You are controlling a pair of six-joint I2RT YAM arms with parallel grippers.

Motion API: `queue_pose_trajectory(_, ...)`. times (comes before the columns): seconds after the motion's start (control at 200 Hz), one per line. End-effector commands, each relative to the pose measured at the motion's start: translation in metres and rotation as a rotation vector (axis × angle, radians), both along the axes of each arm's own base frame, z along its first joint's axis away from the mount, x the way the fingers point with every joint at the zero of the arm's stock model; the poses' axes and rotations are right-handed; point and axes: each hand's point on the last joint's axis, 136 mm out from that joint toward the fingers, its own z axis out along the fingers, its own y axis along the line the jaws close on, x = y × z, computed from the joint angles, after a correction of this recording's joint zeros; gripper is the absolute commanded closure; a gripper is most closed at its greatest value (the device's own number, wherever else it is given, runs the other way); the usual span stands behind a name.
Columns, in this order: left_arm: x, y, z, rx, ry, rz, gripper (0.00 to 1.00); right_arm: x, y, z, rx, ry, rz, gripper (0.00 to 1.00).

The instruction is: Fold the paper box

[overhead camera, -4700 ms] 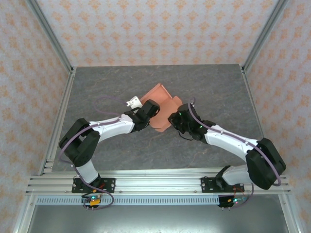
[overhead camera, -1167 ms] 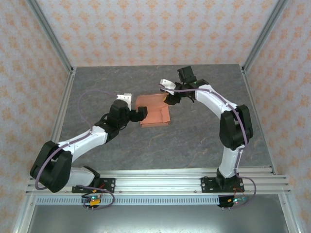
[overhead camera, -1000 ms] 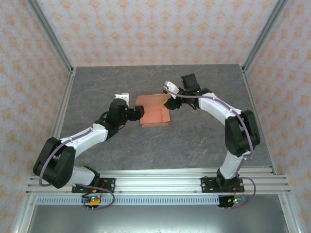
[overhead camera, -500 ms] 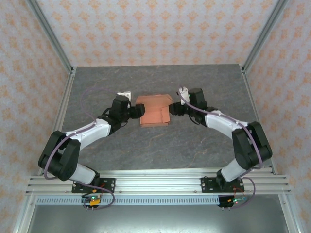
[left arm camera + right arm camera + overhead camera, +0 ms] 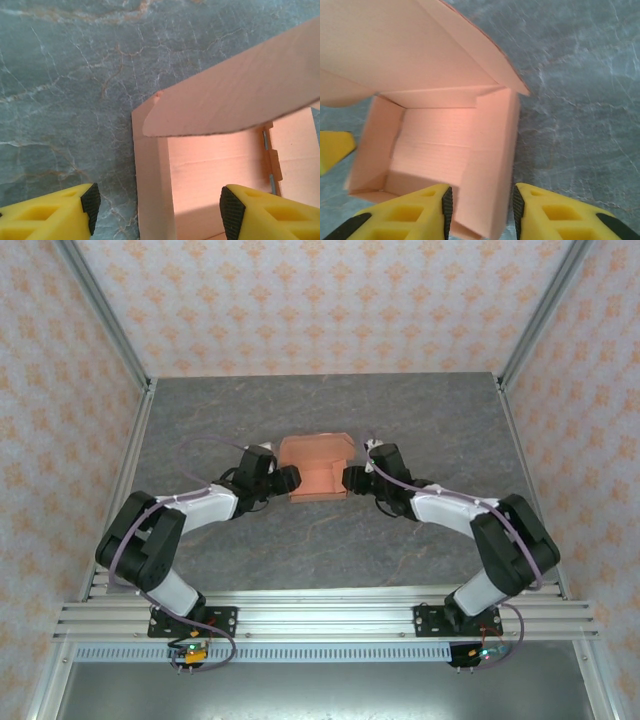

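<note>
Right gripper (image 5: 350,478) has swung round from the far edge, so we now flank the salmon-orange, half-erected cardboard paper box (image 5: 318,468) at mid grey marbled table (image 5: 450,430), with the left gripper (image 5: 290,478) spread wide astride its left wall and the right astride the other, clamped or not we cannot tell.

On the left wrist camera the paper box (image 5: 215,165) runs off the right and bottom edges, so I cannot see its far side. Its raised flap (image 5: 235,100) leaves the picture at the upper right. The bottom edge cuts the left gripper (image 5: 156,202) off just behind its fingertips.

On the right wrist camera the flap is cropped at the top and left. The box's near corner drops out of the picture between the jaws of the right gripper (image 5: 481,200), and I cannot tell whether they press that wall. A yellow sliver (image 5: 332,147) at the left edge is cut too short to name.

From above, both contacts are too small to read.
</note>
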Motion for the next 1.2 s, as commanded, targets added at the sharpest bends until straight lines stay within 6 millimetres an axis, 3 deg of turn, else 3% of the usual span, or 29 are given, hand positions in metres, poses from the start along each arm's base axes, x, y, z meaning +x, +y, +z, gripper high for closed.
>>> queue_pose_trajectory(0.0,0.002,-0.006,-0.002,-0.006,-0.007,0.024,0.38,0.016,0.002,-0.001,-0.023,-0.029,-0.060,0.61)
queue_pose_trajectory(0.15,0.002,-0.004,-0.013,0.038,0.009,0.045,0.47,0.022,0.006,-0.014,-0.078,-0.022,-0.066,0.60)
queue_pose_trajectory(0.4,0.008,-0.004,-0.034,0.086,0.070,0.082,0.68,0.024,0.012,-0.016,-0.192,-0.039,-0.085,0.57)
queue_pose_trajectory(0.681,0.007,0.001,-0.029,0.158,0.079,0.117,0.82,0.026,0.010,-0.025,-0.312,0.010,-0.125,0.57)
queue_pose_trajectory(0.946,0.002,0.000,-0.013,0.175,0.050,0.150,0.87,0.024,0.011,-0.031,-0.438,0.036,-0.145,0.57)
queue_pose_trajectory(1.196,0.000,-0.007,-0.007,0.221,0.052,0.153,0.89,0.035,0.010,-0.025,-0.567,-0.014,-0.170,0.60)
